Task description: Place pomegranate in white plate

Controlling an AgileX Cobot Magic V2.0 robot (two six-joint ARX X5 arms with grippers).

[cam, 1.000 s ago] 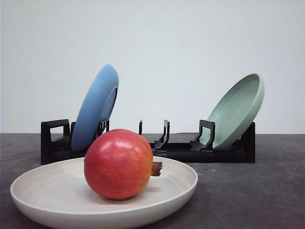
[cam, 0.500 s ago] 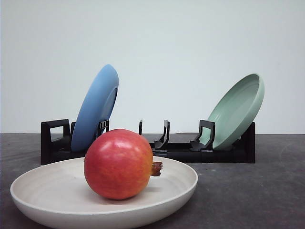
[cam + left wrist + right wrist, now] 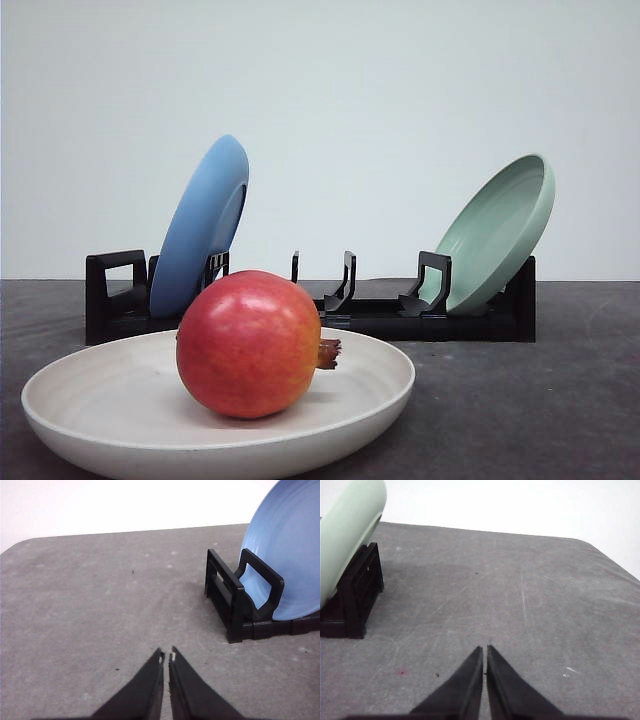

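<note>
**Pomegranate sitting in the white plate, both tools closed and empty**

No brand, label or writing is showing on any of the objects.

In the left wrist view, the left tool (image 3: 166, 656) is sitting at the lower centre of the frame with its two black fingers pressed almost together, only a hairline slit between the tips. It is holding nothing and is hanging over bare grey desk (image 3: 100, 605). At the right edge of that frame, the blue plate (image 3: 290, 555) is standing on edge in the black dish rack (image 3: 240, 600), well apart from the tool.

In the right wrist view, the right tool (image 3: 485, 652) is likewise sitting at the lower centre, fingers closed tip to tip and gripping nothing, above scuffed grey desk. At the left edge of that frame, the pale green plate (image 3: 347, 535) is leaning in the end of the black rack.

In the front view, the pomegranate (image 3: 250, 343) is resting inside the white plate (image 3: 90, 400) at the lower left of the frame, its brown crown stub pointing toward the right. Behind it, across the middle of the frame, the rack is holding the blue plate on the left and the green plate on the right.
</note>
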